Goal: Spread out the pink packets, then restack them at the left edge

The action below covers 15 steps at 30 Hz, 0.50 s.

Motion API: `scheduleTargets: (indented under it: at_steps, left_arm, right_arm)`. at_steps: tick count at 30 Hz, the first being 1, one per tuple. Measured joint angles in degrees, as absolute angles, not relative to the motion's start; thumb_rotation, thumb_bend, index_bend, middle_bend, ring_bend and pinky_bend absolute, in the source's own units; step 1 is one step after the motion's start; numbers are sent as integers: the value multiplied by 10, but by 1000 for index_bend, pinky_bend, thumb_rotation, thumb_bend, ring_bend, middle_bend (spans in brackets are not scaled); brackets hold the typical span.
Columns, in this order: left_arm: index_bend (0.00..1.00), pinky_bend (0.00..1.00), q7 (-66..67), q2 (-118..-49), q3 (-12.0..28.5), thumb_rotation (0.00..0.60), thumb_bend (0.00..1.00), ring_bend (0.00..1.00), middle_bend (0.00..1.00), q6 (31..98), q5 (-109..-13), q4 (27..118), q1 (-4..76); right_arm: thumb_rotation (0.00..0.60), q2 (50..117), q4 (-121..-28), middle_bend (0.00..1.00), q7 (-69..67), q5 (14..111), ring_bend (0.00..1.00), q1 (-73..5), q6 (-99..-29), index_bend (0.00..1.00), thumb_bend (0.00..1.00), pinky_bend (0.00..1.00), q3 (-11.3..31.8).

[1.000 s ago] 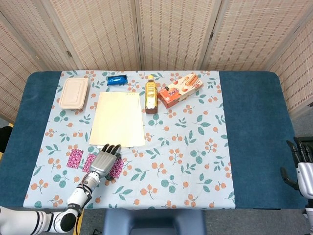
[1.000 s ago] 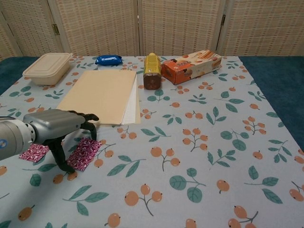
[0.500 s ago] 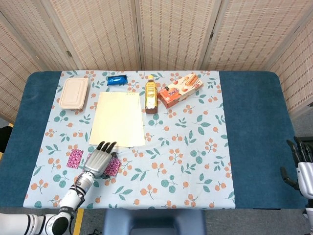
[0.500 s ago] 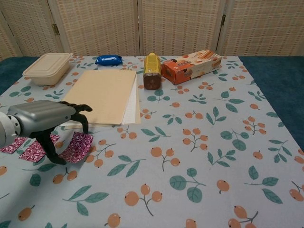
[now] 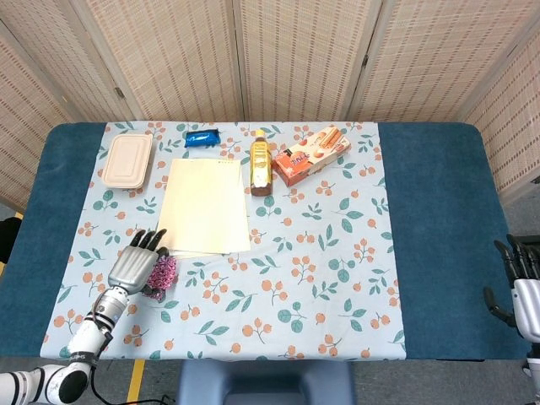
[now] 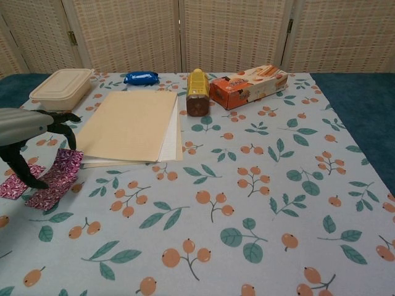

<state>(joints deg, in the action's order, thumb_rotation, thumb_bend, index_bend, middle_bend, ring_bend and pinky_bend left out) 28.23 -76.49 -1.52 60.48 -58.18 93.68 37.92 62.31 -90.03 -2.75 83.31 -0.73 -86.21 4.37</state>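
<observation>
My left hand (image 5: 133,263) is low on the table's left side, fingers curled over the pink packets. In the chest view the left hand (image 6: 24,126) holds one pink patterned packet (image 6: 62,171) between thumb and fingers, one side tilted up. That packet (image 5: 162,274) shows just right of the hand in the head view. A second pink packet (image 6: 11,187) lies flat beside it, partly under the thumb. Any further packet is hidden by the hand. My right hand (image 5: 521,278) hangs off the table's right edge, fingers apart, holding nothing.
A cream paper stack (image 5: 207,205) lies just beyond the left hand. Behind it stand a beige lidded container (image 5: 128,159), a blue packet (image 5: 202,137), a yellow bottle (image 5: 261,162) and an orange snack box (image 5: 310,154). The floral cloth (image 5: 337,270) stretches to the right.
My left hand has moved left along the table, taking the rightmost pink packet with it. The packets that lay spread apart are now bunched together at the hand.
</observation>
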Motion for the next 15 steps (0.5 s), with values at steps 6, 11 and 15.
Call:
scheduleTargets:
  at_steps: [6, 11, 15]
  left_arm:
    - [351, 0, 238, -758, -19, 600, 135, 0, 0, 586, -601, 879, 364]
    - [350, 0, 213, -758, -26, 600, 135, 0, 0, 573, -628, 838, 353]
    - [350, 0, 191, -760, -32, 600, 135, 0, 0, 561, -652, 808, 345]
  right_arm:
    - [600, 619, -908, 11, -22, 834, 0, -7, -866, 5, 452, 0, 45]
    - [600, 615, -915, 11, -18, 833, 0, -6, -869, 5, 453, 0, 46]
    - [600, 615, -919, 11, -14, 835, 0, -6, -867, 5, 453, 0, 45]
